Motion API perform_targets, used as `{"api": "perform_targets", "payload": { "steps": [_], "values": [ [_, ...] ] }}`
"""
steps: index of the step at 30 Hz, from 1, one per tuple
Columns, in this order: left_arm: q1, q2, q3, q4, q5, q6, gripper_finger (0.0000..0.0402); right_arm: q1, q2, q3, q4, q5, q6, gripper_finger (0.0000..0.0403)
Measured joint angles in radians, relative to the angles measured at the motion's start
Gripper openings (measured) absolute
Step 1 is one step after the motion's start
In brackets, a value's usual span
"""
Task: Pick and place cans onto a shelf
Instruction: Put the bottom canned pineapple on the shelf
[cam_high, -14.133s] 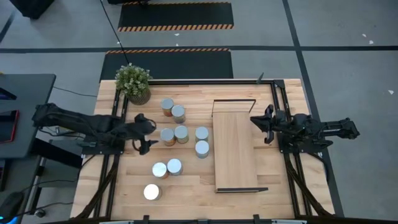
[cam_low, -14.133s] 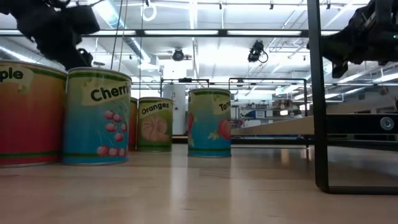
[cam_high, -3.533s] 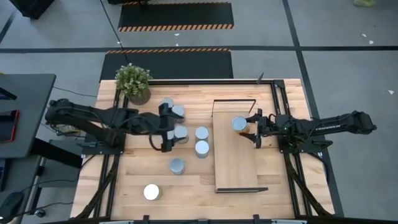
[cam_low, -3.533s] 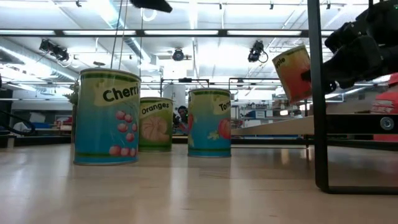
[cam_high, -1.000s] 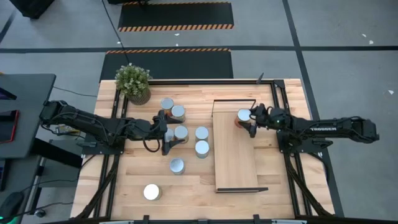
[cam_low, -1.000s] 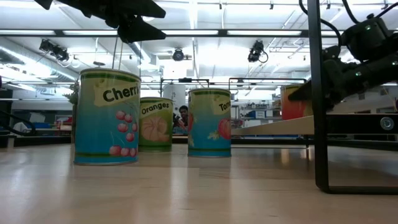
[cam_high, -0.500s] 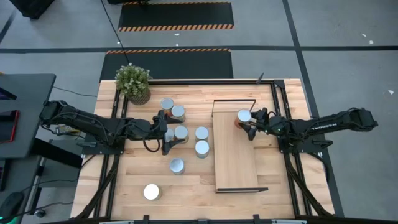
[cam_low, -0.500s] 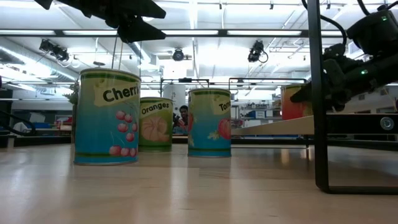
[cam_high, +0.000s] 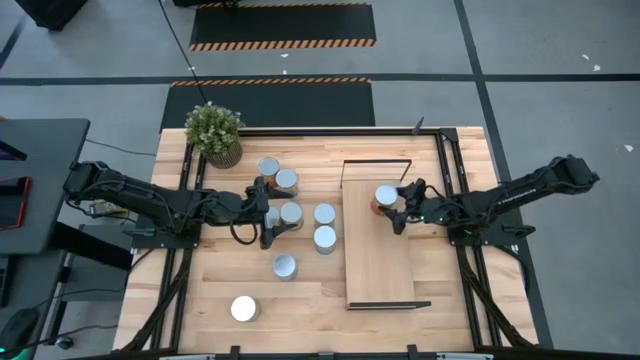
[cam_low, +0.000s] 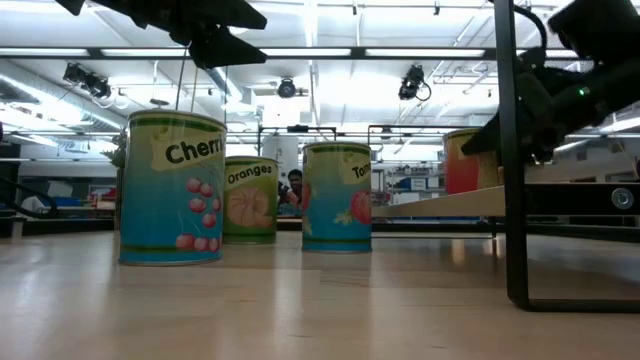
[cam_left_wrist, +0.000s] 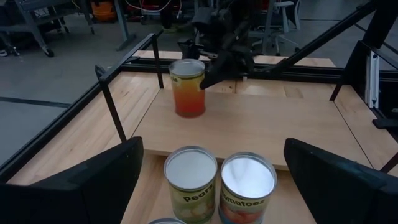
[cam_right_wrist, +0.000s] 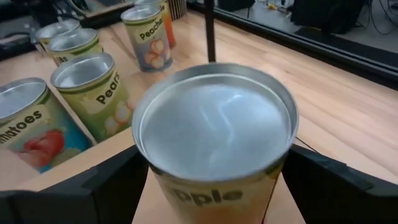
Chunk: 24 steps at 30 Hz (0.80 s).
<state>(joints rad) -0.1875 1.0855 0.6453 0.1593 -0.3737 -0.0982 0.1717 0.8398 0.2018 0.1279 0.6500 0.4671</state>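
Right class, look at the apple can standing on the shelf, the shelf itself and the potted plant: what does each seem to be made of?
Apple can: a shiny silver lid with soft reflections, likely metal; the printed wrap looks like glossy paper or plastic.
Shelf: a pale board with visible grain, apparently wood with a matt finish, and thin black end frames, probably metal.
Potted plant: pale green foliage in a ribbed tan pot; whether it is real or artificial cannot be told.

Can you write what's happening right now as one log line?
right pincer: open around can on shelf | left pincer: open, by table cans
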Motion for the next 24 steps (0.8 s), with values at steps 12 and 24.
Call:
{"api": "perform_targets", "payload": {
  "steps": [12, 24],
  "values": [
    [-0.002, 0.000, 0.000, -0.009, 0.000, -0.003, 0.0396, 0.042, 0.147, 0.312, -0.395, -0.043, -0.085, 0.0358],
    [-0.002, 0.000, 0.001, -0.008, 0.000, -0.004, 0.0396, -0.001, 0.251, 0.589, -0.665, -0.217, -0.278, 0.0398]
  ]
}}
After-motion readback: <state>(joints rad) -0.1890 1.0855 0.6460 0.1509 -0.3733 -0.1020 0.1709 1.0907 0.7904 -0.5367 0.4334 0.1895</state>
